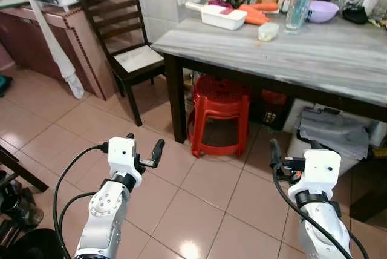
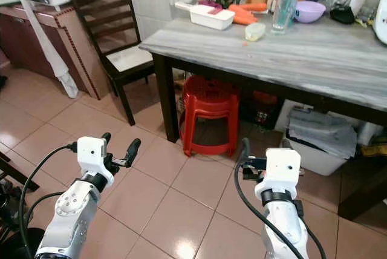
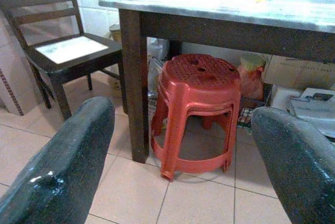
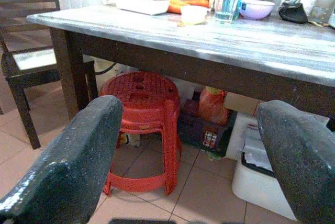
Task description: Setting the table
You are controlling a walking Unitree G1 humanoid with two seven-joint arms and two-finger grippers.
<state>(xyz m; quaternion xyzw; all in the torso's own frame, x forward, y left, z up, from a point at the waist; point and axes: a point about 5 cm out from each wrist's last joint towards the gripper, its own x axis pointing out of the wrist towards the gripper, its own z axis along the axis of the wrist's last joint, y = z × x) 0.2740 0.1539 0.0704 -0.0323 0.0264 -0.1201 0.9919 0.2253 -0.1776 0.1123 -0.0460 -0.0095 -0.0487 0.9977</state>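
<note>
Glossy pinkish floor tiles (image 1: 199, 210) spread under the robot in a home dining corner, and both arms are raised in front of it with nothing held. Its left gripper (image 1: 144, 150) hovers at about table-top height with its two black fingers spread apart, and the left wrist view looks between those fingers (image 3: 57, 166) at a stack of red plastic stools (image 1: 219, 114) tucked beneath the table edge. Its right gripper (image 1: 293, 153) is likewise released, fingers wide, hanging well short of the table; its wrist view shows the same stools beside a dark table leg. Ahead stands the grey wood-grain table (image 1: 290, 53) on dark legs. Along its far side lie a white tray (image 1: 216, 16), carrots (image 1: 257, 14) just beside it, a small pale lidded container (image 1: 268, 31), a clear bottle with a teal cap (image 1: 300, 2) and a lilac bowl (image 1: 322, 11). A dark wooden chair (image 1: 121, 35) with a pale seat stands off the table's left end, near a tiled counter. Under the table's right part sits a white bin (image 1: 326, 135) covered by grey material.
</note>
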